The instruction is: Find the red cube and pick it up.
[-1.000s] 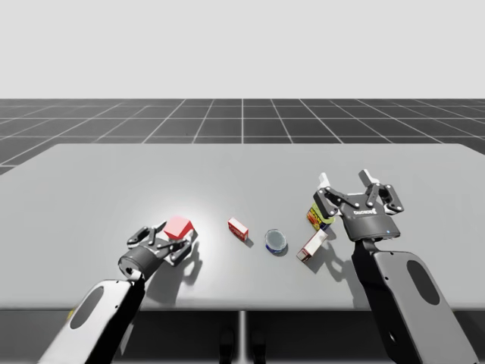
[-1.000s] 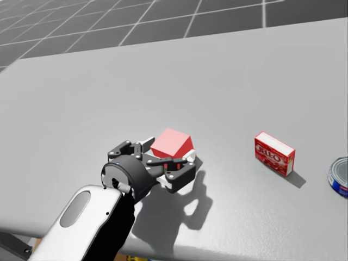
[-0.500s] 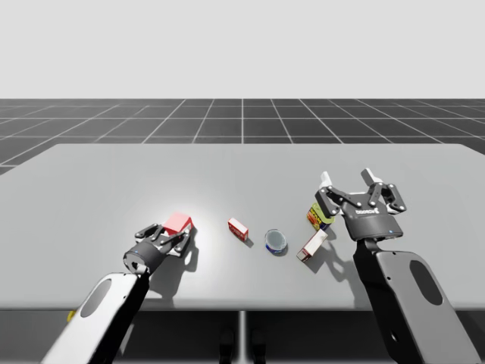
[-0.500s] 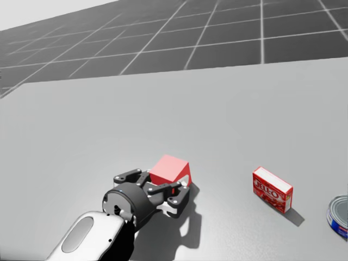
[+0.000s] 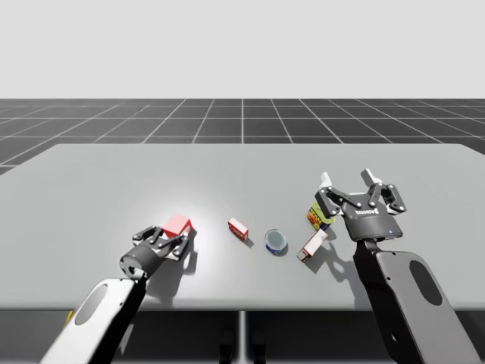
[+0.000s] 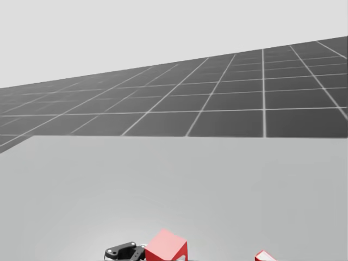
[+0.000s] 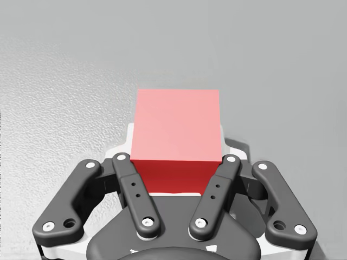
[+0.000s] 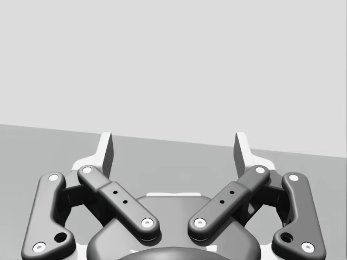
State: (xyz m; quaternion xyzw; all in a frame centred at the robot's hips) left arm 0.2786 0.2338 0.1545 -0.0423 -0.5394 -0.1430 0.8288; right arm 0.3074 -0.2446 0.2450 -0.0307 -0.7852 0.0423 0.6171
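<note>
Pinching the red cube (image 7: 177,127) from both sides, my left end effector (image 5: 170,234) is holding it low over the left part of the worktop (image 5: 242,171), and I am not seeing clearly whether the cube is resting on the surface or hanging just above it. Judging from the left wrist view, the fingers (image 7: 134,187) are catching only the near part of the cube while most of it is sticking out ahead of them, so a quick lift is risking the cube pivoting downward or sliding out of the pinch. Dropping it is the main danger, since it could be tumbling toward the small red box (image 5: 238,228) lying nearby to its right. My head is also looking high, leaving the cube at the very bottom of the head view, so a slip is likely going unnoticed. My right end effector (image 8: 173,149) is standing spread and holding nothing, well apart from the cube.
</note>
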